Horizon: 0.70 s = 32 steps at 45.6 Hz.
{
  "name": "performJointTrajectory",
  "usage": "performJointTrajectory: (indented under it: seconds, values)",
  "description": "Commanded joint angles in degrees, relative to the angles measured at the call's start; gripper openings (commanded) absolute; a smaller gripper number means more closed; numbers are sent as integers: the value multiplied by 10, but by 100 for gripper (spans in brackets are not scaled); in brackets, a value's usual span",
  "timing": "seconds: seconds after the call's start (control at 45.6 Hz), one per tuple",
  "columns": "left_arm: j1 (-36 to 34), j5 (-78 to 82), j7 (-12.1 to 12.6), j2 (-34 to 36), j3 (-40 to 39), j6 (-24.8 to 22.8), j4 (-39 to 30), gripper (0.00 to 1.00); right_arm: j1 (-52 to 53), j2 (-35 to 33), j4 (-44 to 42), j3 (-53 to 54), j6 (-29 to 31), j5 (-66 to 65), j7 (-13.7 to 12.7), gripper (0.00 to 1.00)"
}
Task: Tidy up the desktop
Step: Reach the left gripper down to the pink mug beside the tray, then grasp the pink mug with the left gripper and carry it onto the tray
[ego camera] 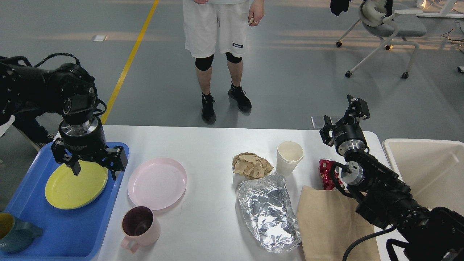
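Observation:
The white desktop [203, 145] holds a pink plate [157, 183], a pink mug [139, 226], a crumpled brown paper ball [252, 165], a white paper cup [289, 156], a crushed foil tray [268, 212], a red shiny wrapper [325, 174] and a flat brown paper bag [331, 221]. My left gripper [95, 170] is open and empty. It points down high above a yellow plate [72, 186] that lies in the blue tray [72, 232]. My right gripper [342, 114] is open and empty, raised over the table's far right edge beyond the wrapper.
A teal mug [14, 232] sits in the tray's near left corner. A beige bin [427, 170] stands off the table's right end. A person [217, 54] stands behind the table. An office chair [384, 32] is at the far right.

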Motion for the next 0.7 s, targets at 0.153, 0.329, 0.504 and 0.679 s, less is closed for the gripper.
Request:
performJointTrajectory:
  seconds: [0.153, 0.329, 0.504, 0.679]
  values:
    - [74, 0, 11, -15, -28, 0, -19, 96, 0, 0, 0, 0, 0, 0, 0, 100]
    - [118, 0, 12, -17, -52, 0, -13, 96, 0, 0, 0, 0, 0, 0, -1, 100]
    - [133, -1, 10, -18, -53, 0, -11, 96, 0, 0, 0, 0, 0, -1, 0, 100]
    - [155, -2, 10, -19, -64, 0, 7, 96, 0, 0, 0, 0, 0, 0, 0, 100]
